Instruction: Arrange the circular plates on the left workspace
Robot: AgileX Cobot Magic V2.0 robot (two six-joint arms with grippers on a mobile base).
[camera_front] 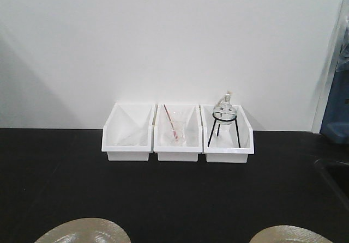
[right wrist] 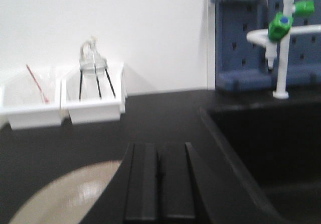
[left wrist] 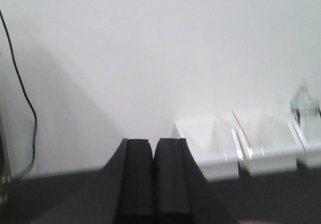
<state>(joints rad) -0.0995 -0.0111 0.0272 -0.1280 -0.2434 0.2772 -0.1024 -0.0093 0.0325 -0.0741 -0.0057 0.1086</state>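
Observation:
Two tan-beige circular plates lie flat on the black bench top (camera_front: 163, 194) at the near edge of the front view: one at the lower left (camera_front: 84, 232), one at the lower right (camera_front: 292, 235), both cut off by the frame. The right plate also shows in the right wrist view (right wrist: 65, 196), just left of my right gripper (right wrist: 159, 148), which is shut and empty. My left gripper (left wrist: 153, 146) is shut and empty, raised and facing the white wall. Neither gripper shows in the front view.
Three white bins stand in a row at the wall: one with a clear item, one with a beaker and red rod (camera_front: 176, 131), one with a glass flask on a black tripod (camera_front: 225, 131). A recessed sink (right wrist: 266, 143) with a green-handled tap (right wrist: 281, 28) lies at the right.

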